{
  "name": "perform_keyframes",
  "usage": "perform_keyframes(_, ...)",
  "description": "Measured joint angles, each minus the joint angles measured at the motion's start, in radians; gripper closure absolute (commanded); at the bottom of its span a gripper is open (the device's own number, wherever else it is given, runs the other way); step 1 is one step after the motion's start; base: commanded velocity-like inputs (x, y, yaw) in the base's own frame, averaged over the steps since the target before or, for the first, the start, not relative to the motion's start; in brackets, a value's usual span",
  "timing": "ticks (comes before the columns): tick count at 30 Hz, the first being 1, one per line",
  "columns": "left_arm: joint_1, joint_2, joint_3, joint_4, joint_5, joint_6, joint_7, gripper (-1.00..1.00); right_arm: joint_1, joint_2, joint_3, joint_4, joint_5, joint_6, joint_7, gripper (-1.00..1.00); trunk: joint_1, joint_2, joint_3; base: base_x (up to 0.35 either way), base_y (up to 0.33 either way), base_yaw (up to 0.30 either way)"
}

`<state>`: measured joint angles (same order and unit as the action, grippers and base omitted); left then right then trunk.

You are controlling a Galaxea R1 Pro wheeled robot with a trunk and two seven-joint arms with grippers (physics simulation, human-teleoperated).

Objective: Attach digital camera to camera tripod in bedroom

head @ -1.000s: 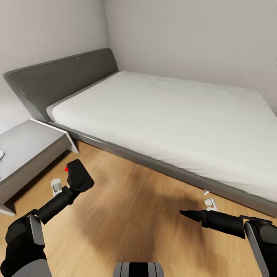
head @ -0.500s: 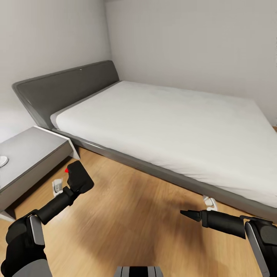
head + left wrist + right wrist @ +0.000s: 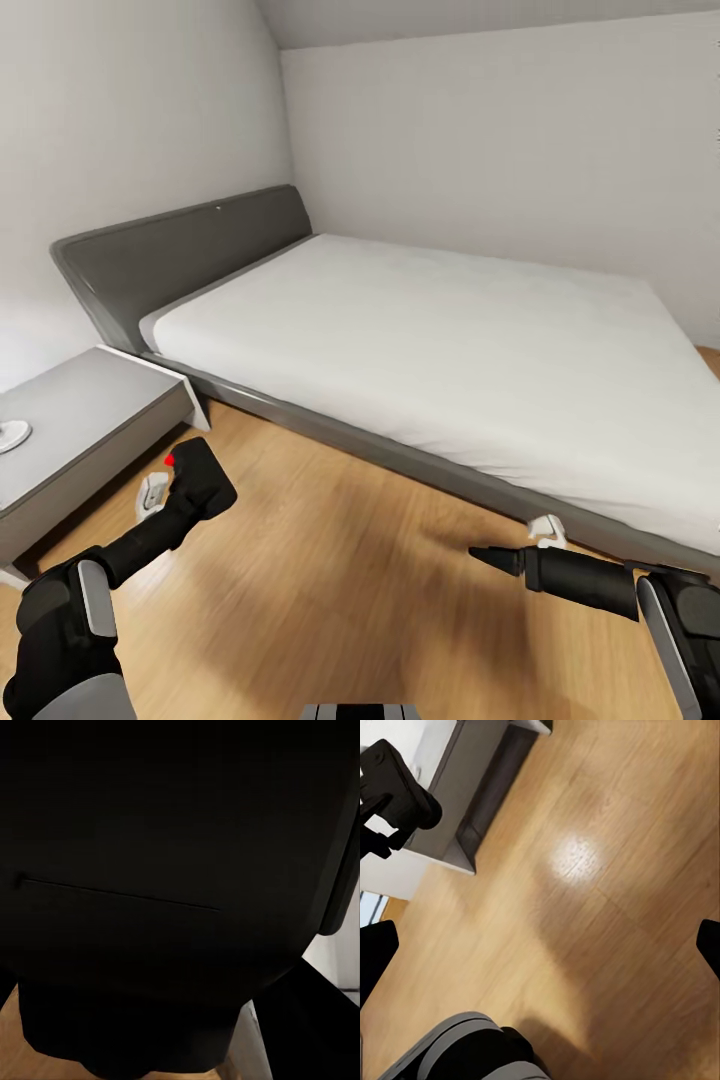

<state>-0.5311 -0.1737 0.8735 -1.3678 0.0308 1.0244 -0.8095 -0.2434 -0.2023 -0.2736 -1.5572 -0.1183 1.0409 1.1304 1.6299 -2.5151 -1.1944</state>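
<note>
- The digital camera (image 3: 172,870) fills the left wrist view as a dark mass; its lens and details cannot be made out there.
- The left fingers are hidden behind the camera in the head view.
- The bed (image 3: 450,330) is cut off at the right edge.
- The small white object (image 3: 12,435) on the nightstand (image 3: 80,420) is too small to identify.

Open wood floor (image 3: 340,600) ahead; bed (image 3: 420,330) and nightstand (image 3: 80,420) bordering.
</note>
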Motion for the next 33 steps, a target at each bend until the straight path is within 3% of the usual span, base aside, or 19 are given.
perform_keyframes(5,0.0,0.0,0.0,0.0,0.006,0.001,0.006,1.0,0.0,-0.001,0.0,0.0,0.0,0.0,0.0,-1.0,-0.002,0.001,0.019,0.0,0.0,0.0)
perform_keyframes(10,0.0,0.0,0.0,0.0,0.039,0.003,0.005,1.0,0.0,0.0,-0.001,0.0,0.0,0.0,0.0,-1.0,-0.005,0.002,0.039,0.0,0.0,0.0)
perform_keyframes(23,0.0,0.003,-0.001,0.052,0.194,0.008,0.009,1.0,0.0,0.001,-0.002,-0.001,0.0,-0.002,-0.001,-1.0,-0.01,0.005,0.089,0.0,0.0,0.0)
perform_keyframes(33,0.0,0.005,-0.001,0.071,0.226,0.007,0.008,1.0,0.0,0.0,-0.002,-0.001,0.0,-0.002,-0.002,-1.0,-0.015,0.008,0.128,0.0,0.0,0.0)
